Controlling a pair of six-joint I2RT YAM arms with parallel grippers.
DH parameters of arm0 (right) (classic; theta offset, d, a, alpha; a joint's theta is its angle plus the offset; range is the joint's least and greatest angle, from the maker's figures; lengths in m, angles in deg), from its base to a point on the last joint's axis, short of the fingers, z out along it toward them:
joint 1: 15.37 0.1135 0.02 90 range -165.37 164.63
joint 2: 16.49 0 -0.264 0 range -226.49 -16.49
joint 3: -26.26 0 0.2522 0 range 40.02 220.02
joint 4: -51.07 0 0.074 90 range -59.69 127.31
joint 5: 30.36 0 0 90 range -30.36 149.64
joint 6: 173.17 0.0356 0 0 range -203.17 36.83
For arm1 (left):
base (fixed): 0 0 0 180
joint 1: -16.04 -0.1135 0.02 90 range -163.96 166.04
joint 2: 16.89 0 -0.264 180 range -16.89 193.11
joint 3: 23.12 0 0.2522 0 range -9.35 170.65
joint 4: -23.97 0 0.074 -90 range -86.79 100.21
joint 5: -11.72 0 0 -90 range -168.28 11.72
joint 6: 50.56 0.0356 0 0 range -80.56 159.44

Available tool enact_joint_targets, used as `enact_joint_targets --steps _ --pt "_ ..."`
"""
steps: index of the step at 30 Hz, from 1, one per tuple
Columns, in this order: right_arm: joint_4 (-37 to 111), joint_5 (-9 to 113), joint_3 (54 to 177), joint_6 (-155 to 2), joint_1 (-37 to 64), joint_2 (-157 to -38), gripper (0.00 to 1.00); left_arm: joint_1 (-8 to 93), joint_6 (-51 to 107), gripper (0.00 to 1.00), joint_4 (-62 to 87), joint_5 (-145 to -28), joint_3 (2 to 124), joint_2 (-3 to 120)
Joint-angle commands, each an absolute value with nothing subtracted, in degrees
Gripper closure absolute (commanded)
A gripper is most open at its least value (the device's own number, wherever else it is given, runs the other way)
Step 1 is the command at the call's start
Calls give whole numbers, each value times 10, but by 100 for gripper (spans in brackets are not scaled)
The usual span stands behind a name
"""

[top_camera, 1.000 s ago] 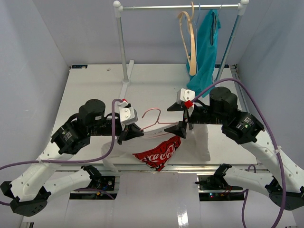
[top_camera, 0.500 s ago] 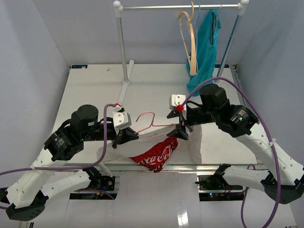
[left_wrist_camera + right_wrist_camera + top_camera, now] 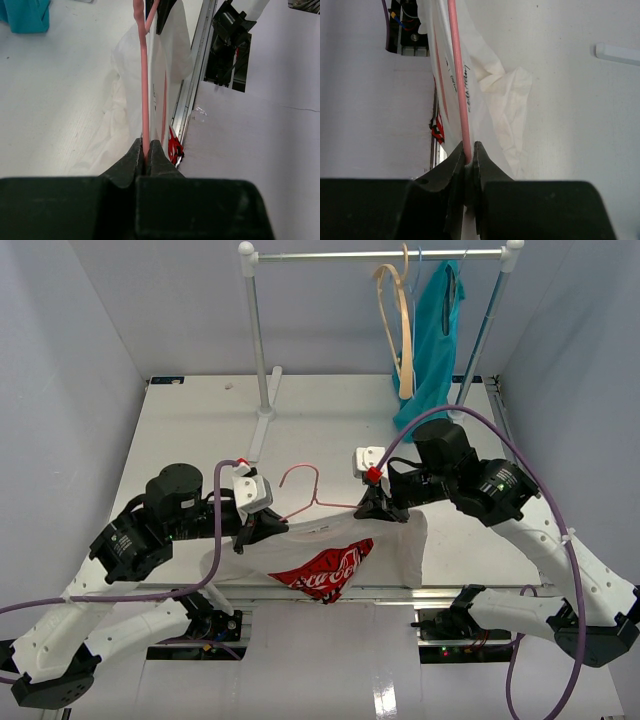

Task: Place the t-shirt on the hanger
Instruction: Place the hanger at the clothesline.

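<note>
The white t-shirt [image 3: 395, 540] with its red print hangs between my two grippers near the table's front edge, draped over the pink wire hanger [image 3: 300, 472], whose hook sticks up behind the collar. My left gripper [image 3: 262, 531] is shut on the hanger's left end; the pink hanger wire [image 3: 144, 95] runs straight into the left gripper's [image 3: 147, 153] closed jaws, beside the t-shirt fabric [image 3: 175, 55]. My right gripper [image 3: 379, 512] is shut on the right end: the hanger wire [image 3: 456, 75] enters the right gripper's [image 3: 469, 153] jaws, with t-shirt cloth [image 3: 500, 105] bunched next to it.
A white clothes rack [image 3: 258, 340] stands at the back of the table. From its rail hang a tan wooden hanger [image 3: 400, 330] and a teal garment [image 3: 435, 340]. The t-shirt's lower hem overhangs the table's front edge [image 3: 400, 592].
My right gripper has closed on the hanger's right end. Both arms shifted slightly left and toward the front, and the t-shirt spreads about as wide as before across the hanger.
</note>
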State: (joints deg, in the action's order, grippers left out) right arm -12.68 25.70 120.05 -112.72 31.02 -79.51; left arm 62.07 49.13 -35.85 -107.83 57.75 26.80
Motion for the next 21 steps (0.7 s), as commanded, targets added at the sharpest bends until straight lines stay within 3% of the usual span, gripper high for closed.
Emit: enact_joint_targets --steps 1,3,5,8,10,14,21 --pt "-118 279 1216 -1111 303 -797 92 623 486 100 -330 -1087 580 263" --pt "-114 283 1217 -1108 302 -797 92 623 481 100 -324 -1068 584 264" --pt "-103 284 1218 -1101 303 -799 92 623 472 91 -316 -1044 591 266" --pt "-92 288 1226 -1077 302 -802 92 623 460 50 -307 -1026 611 285" --pt "-86 303 1231 -1061 303 -805 92 623 453 28 -301 -1014 635 307" --pt "-80 332 1225 -1044 302 -806 92 623 414 3 -275 -950 669 329" --pt "-72 440 1231 -995 303 -787 92 622 307 2 -249 -842 695 342"
